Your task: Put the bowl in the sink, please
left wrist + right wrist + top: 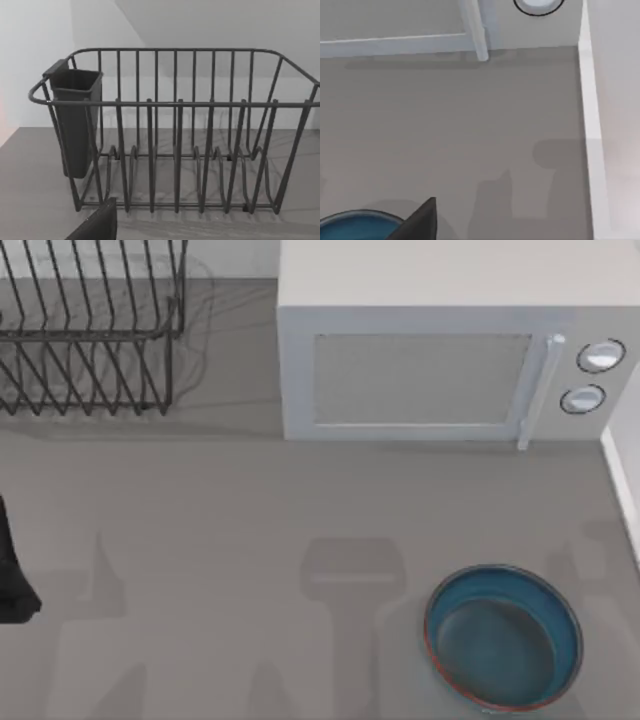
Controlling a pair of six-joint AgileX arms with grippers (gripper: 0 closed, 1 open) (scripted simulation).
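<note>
The bowl [503,636] rests upright on the grey table near the front right; it is round and shallow, blue inside with a thin reddish-brown rim. Its blue edge [360,226] also shows in the right wrist view, right beside a dark part of my right gripper [417,224], which hangs above the table close to the bowl. My left arm [12,570] sits at the table's left edge, and a dark part of my left gripper [97,225] faces the dish rack. The sink is out of view.
A white microwave [440,350] stands at the back, its door shut. A black wire dish rack [90,330] with a dark cutlery cup [75,120] fills the back left. A white raised edge [622,485] runs along the table's right side.
</note>
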